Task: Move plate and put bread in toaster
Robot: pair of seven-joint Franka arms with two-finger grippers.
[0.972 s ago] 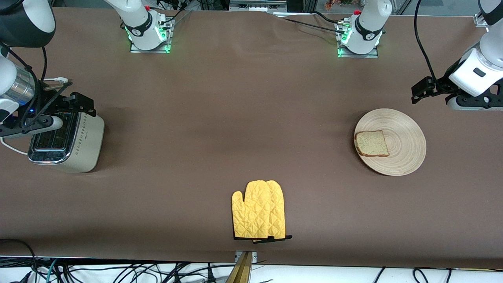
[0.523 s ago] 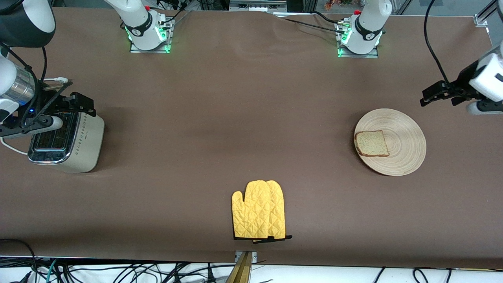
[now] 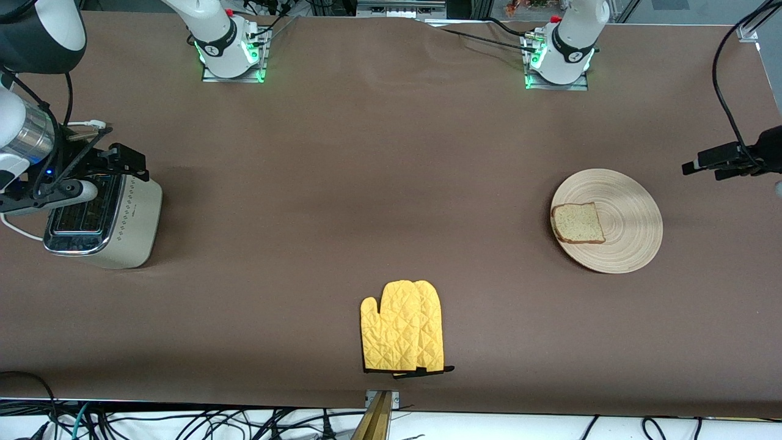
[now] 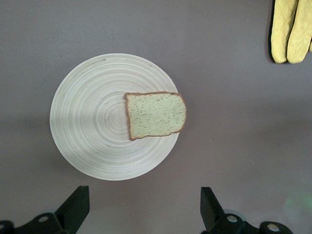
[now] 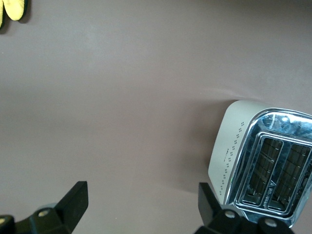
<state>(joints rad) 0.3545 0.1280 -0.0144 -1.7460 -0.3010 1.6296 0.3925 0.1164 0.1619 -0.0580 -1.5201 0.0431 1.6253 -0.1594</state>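
Now | left hand apart, has drifted off toward bench edge, away from plate | bread untouched | right hand apart, waits over toaster

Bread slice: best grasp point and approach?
The bread lies flat on the plate, one crust edge reaching the rim toward the yellow oven mitt. Probably pinch that rim-side edge, coming low from the mitt's direction; the left gripper is open.
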